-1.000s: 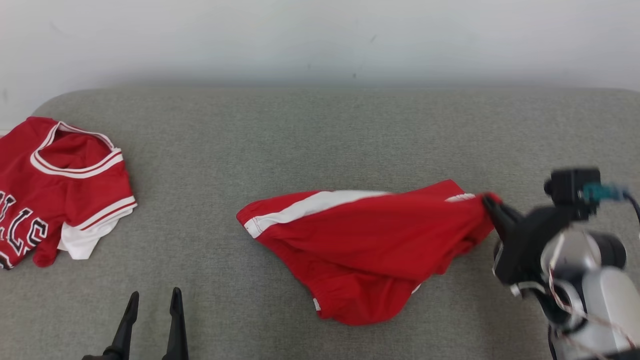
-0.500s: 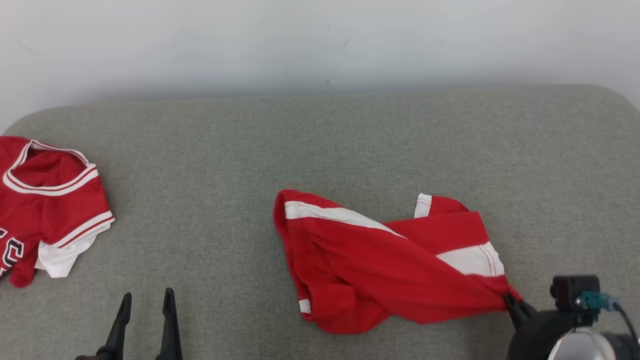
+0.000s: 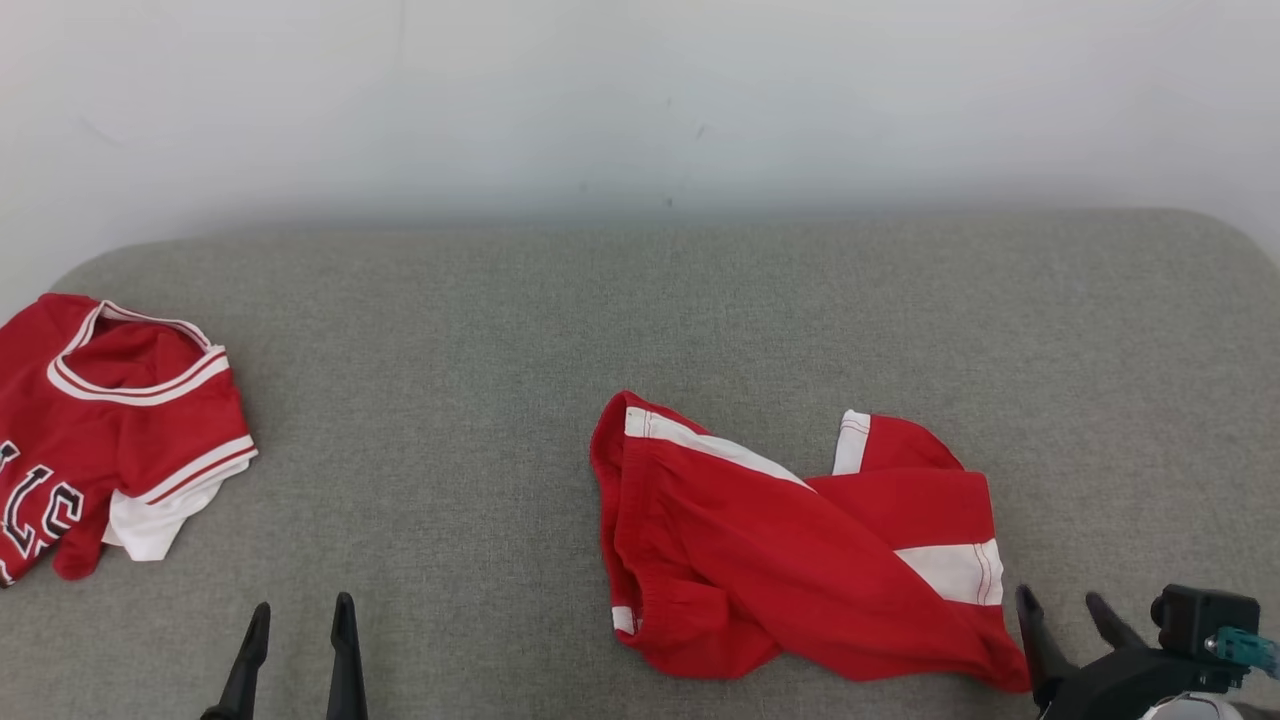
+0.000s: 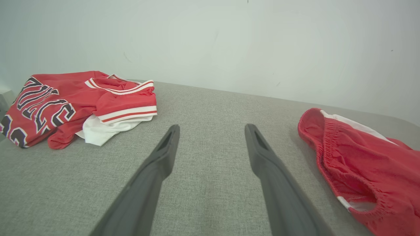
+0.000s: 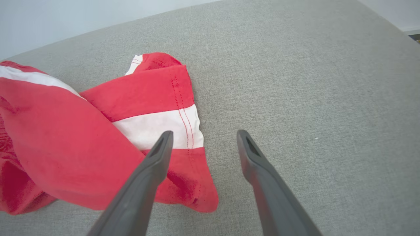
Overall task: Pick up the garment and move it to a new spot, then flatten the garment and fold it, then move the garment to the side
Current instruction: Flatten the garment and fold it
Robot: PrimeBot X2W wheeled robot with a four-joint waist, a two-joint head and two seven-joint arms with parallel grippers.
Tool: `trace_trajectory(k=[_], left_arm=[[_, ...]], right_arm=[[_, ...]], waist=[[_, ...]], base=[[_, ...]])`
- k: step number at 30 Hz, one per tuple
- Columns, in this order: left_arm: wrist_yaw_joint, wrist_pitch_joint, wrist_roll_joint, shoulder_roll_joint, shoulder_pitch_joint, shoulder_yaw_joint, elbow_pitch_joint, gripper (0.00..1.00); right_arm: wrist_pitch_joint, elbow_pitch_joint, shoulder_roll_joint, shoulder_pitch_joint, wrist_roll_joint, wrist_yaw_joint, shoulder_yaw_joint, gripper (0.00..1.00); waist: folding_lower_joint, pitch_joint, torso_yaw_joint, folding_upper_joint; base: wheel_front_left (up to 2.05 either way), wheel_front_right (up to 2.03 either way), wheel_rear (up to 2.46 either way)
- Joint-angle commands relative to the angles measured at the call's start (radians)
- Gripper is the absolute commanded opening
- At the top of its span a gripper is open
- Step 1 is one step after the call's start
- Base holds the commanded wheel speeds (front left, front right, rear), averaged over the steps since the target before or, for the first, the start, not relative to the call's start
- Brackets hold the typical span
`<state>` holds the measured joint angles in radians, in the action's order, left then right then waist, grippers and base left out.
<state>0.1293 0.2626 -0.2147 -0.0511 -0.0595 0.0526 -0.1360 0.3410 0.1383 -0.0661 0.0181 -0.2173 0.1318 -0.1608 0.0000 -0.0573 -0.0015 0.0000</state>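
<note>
A pair of red shorts (image 3: 790, 560) lies crumpled on the grey fabric surface (image 3: 500, 350) in front of me, toward my right. The gathered elastic waistband (image 3: 612, 520) is at the end nearer my left and stands slightly open. A white side stripe (image 3: 715, 450) runs diagonally away from it. The legs are twisted, one folded across the other, and a white band (image 3: 955, 572) with red stitching crosses the upper leg near its hem. The shorts rest loose, not yet flattened or folded.

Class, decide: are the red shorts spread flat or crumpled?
Crumpled: the red shorts lie twisted, one layer draped diagonally over a white-striped leg, not flattened.
</note>
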Motion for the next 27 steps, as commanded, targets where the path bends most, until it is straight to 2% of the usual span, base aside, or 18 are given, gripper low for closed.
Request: trace_trajectory(k=[1,4,13,18,27], left_arm=[[0.001,0.003,-0.007,0.001,-0.013,-0.001,-0.003,1.00],[0.001,0.003,-0.011,0.001,-0.022,-0.006,-0.009,1.00],[-0.002,0.003,-0.022,0.001,-0.047,-0.005,-0.023,1.00],[-0.005,0.003,-0.026,0.001,-0.065,-0.002,-0.028,1.00],[-0.001,0.003,-0.036,0.001,-0.055,-0.022,-0.057,1.00]], right_arm=[[-0.031,-0.015,0.006,-0.005,-0.003,-0.002,0.002,1.00],[-0.130,-0.048,0.010,-0.002,0.001,-0.002,0.023,1.00],[-0.541,-0.073,0.013,0.070,0.033,-0.002,0.144,1.00],[-0.598,-0.058,0.015,0.104,0.076,-0.002,0.131,1.00],[-0.607,-0.065,0.015,0.099,0.086,-0.002,0.147,1.00]], waist=[[0.0000,0.013,0.004,0.0000],[0.0000,0.029,0.002,0.0000],[0.0000,0.070,-0.015,0.0000],[0.0000,0.082,-0.030,0.0000],[0.0000,0.093,-0.066,0.0000]], base=[[0.00,0.00,0.00],[0.00,0.00,0.00],[0.00,0.00,0.00],[0.00,0.00,0.00],[0.00,0.00,0.00]])
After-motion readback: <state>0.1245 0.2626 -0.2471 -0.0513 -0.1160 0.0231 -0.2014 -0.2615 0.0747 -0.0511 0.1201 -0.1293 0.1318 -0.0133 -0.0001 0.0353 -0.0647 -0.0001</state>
